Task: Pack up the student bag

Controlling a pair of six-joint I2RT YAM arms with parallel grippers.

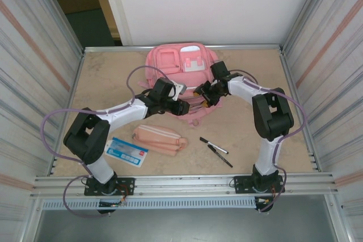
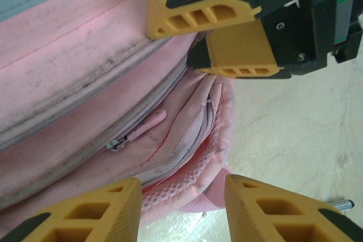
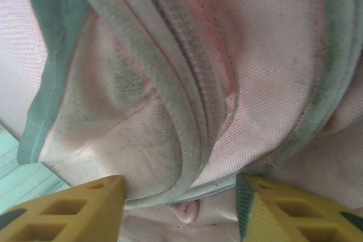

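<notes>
Against the student bag [image 1: 168, 60], left fingers [image 2: 96, 213] stand spread; whether right fingers [image 3: 74, 211] pinch fabric is unclear.

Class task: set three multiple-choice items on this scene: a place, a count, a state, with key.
1. Relative to the student bag, the pencil pouch lies: A on it; B nearer the table's near edge; C behind it.
2. Pens on the table: A one; B two; C four.
3. The left gripper is: A open; B shut on a pen; C shut on the pouch.
Key: B, bare table separates them; B, two lie right of the pouch; A, its jaws stand apart, empty.
</notes>
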